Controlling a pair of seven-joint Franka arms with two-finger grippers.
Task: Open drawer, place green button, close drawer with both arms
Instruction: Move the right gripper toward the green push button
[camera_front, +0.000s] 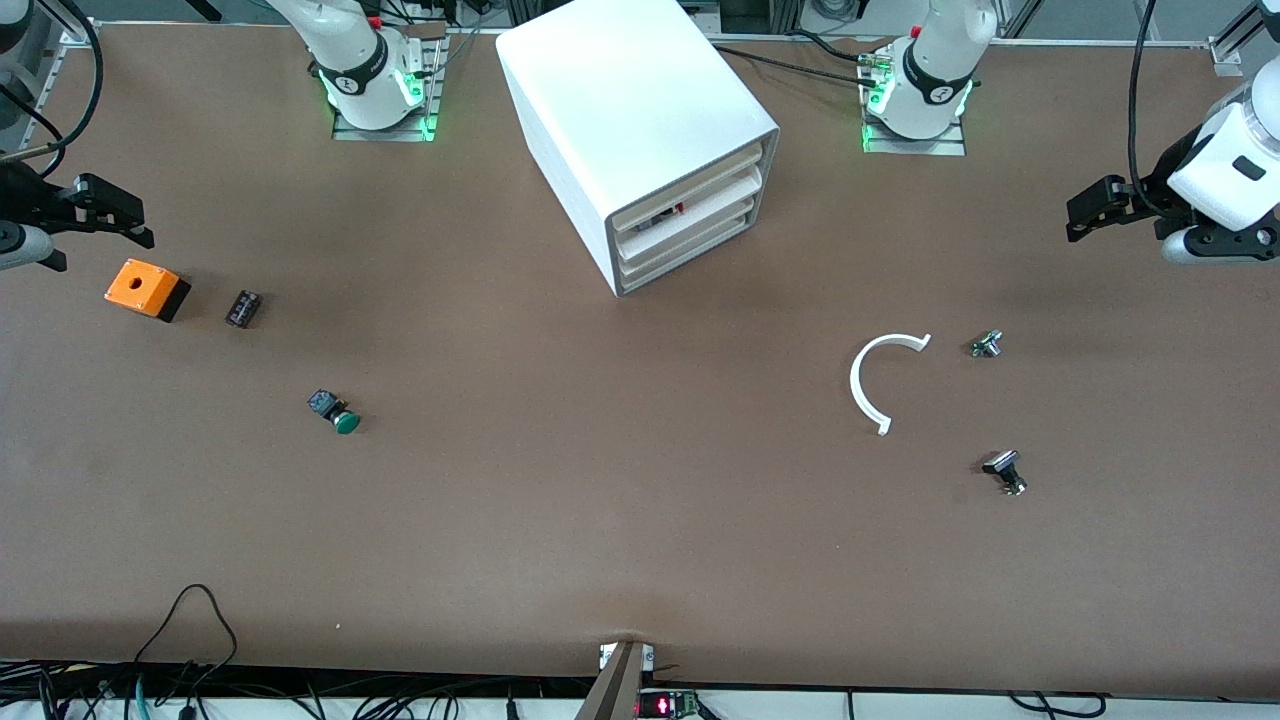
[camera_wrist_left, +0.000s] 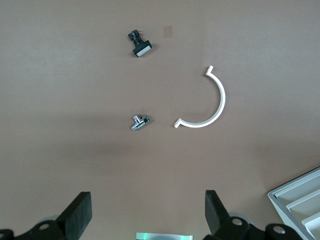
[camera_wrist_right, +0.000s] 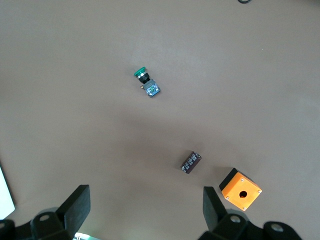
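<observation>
Both the left gripper (camera_front: 1085, 212) and right gripper (camera_front: 120, 215) hung wide open and empty at opposite table ends (drawer (camera_front: 690, 255) shut), so I'd pull its front squarely.

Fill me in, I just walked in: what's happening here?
Nothing is being handled yet. Both arms wait, grippers open: the left gripper at its end of the table, the right gripper above the orange box. The cabinet's drawer is shut. The button lies on the table, nearer the camera than the box.
</observation>
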